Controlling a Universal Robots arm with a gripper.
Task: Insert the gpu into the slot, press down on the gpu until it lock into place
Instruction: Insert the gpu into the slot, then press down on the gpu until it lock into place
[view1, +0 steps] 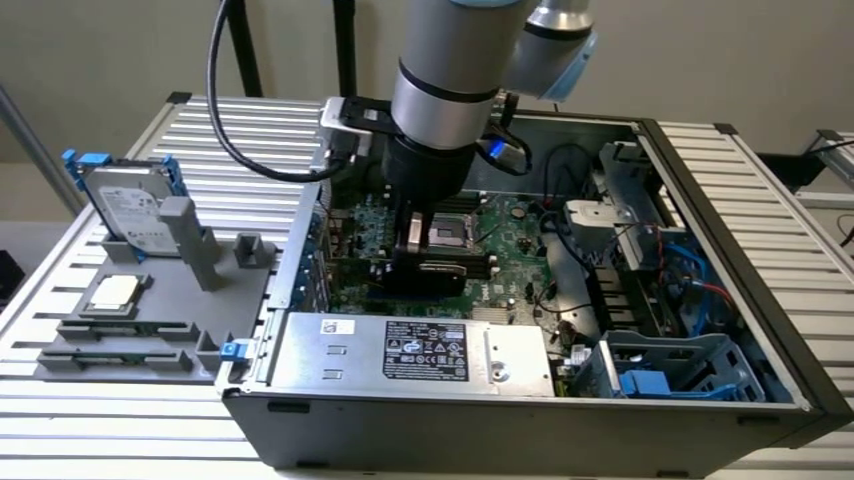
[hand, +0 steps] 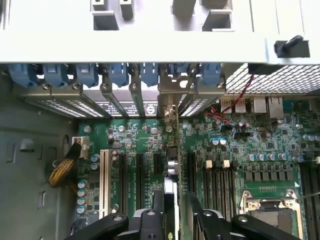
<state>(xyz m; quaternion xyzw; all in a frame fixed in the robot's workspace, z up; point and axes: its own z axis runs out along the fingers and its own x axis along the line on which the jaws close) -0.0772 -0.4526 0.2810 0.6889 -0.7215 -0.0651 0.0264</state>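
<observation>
My gripper (view1: 424, 262) reaches down into the open computer case (view1: 534, 420), over the green motherboard (view1: 514, 255). It is part open around the gpu (view1: 414, 283), a thin black card standing on its edge. In the wrist view the gpu (hand: 170, 165) runs edge-on between my fingers (hand: 150, 222), and its metal bracket end (hand: 168, 107) reaches the row of rear brackets. The card sits low against the board among the black expansion strips (hand: 140, 172). The bright-blue slot is hidden under the card.
A silver labelled power-supply box (view1: 414, 350) lies in front of the board. The processor socket (hand: 267, 212) and memory strips (hand: 215, 185) sit beside the card. A white strip (hand: 104, 177), blue bracket clips (hand: 120, 75) and a blue drive cage (view1: 667, 375) are nearby. A grey fixture (view1: 147, 300) holds a hard drive (view1: 127, 205).
</observation>
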